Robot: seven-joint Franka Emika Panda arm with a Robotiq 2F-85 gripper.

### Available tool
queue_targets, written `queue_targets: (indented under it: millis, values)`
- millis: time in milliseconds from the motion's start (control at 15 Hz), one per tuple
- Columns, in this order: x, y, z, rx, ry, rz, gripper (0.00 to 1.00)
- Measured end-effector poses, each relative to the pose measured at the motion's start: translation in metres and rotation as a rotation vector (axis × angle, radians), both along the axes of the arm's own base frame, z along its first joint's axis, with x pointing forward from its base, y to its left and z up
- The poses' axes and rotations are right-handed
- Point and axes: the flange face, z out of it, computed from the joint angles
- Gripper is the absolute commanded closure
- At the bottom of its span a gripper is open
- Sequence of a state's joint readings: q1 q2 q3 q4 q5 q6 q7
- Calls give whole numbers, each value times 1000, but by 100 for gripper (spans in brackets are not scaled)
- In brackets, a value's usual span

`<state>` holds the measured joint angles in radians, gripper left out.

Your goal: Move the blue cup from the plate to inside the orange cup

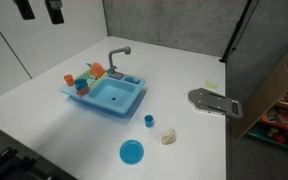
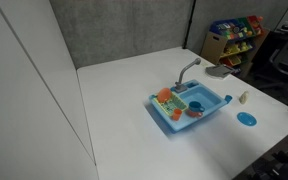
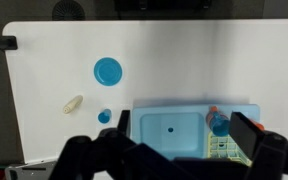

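Observation:
A small blue cup (image 1: 149, 120) stands on the white table between the round blue plate (image 1: 131, 152) and the blue toy sink (image 1: 109, 95), not on the plate. In the wrist view the cup (image 3: 104, 116) sits below the plate (image 3: 108, 71). An orange cup (image 1: 96, 70) is in the sink's dish rack beside another blue piece (image 1: 81, 87). They also show in the wrist view (image 3: 219, 122). My gripper (image 1: 39, 10) is open and empty, high above the table. In the wrist view its fingers (image 3: 184, 128) straddle the sink.
A small cream object (image 1: 169, 137) lies on the table near the cup. A grey flat part (image 1: 214, 103) lies at the table's edge. The sink has a grey faucet (image 1: 117, 56). A toy shelf (image 2: 234, 35) stands beyond the table.

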<state>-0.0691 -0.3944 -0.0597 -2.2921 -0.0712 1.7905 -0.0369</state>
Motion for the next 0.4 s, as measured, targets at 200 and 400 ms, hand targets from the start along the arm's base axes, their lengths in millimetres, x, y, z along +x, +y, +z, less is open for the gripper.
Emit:
queue_targets:
  millis: [200, 400]
  values:
    - [-2, -1, 1, 2, -4, -1, 0]
    - [-2, -1, 0, 3, -2, -1, 0]
